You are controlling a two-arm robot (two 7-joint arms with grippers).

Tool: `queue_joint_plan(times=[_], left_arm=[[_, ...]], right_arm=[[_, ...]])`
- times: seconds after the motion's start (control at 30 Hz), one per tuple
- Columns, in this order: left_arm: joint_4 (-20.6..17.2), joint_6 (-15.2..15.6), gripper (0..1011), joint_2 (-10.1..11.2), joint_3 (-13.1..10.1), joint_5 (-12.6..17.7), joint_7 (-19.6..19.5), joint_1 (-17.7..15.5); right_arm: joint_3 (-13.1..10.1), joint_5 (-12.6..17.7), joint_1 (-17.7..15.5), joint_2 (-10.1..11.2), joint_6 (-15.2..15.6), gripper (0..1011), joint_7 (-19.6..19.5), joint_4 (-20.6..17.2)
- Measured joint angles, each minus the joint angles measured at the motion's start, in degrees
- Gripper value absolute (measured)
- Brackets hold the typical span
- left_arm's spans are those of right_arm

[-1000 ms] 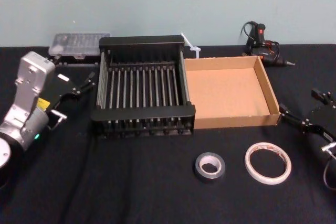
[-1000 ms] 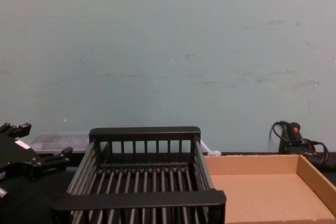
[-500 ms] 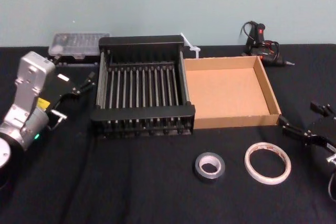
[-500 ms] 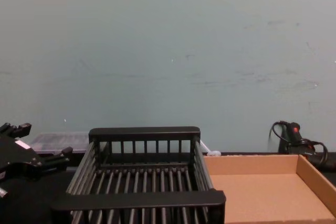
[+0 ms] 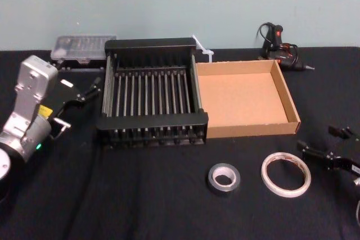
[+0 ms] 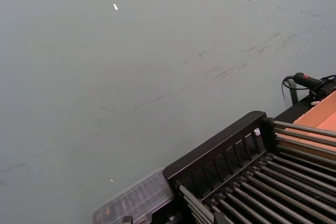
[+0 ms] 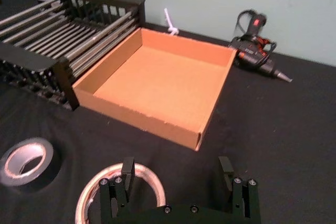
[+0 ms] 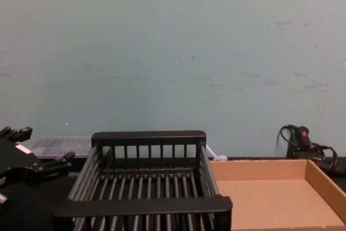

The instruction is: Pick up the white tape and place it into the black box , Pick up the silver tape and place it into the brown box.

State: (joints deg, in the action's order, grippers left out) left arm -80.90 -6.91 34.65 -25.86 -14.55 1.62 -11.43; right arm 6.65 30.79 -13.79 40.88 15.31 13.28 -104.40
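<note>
I have the right gripper (image 5: 328, 149) spread open just right of the white tape (image 5: 286, 173) | tape flat on the cloth in front of the brown box (image 5: 246, 97), silver tape (image 5: 224, 177) to its left | left gripper (image 5: 84, 89) parked left of the black box (image 5: 152, 98), can't read its fingers | right arm is far nearer.

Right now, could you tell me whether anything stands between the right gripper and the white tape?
Nothing visible does. The right gripper, fingers open, sits just right of the white tape, with bare black cloth between them. The silver tape lies on the white roll's far side.
</note>
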Motion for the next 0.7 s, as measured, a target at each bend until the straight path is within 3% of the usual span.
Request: queue_joint_plan(times=[0.3,0.7], left_arm=[[0.0,0.0,1001,0.0,0.0,0.0,0.0,0.0],[0.0,0.0,1002,0.0,0.0,0.0,0.0,0.0]], right_arm=[[1.2,-1.2,0.6,-0.3,1.3,1002,2.6,2.2],[3.0,-3.8,2.7,-2.2,2.0,1003,4.1,6.0]])
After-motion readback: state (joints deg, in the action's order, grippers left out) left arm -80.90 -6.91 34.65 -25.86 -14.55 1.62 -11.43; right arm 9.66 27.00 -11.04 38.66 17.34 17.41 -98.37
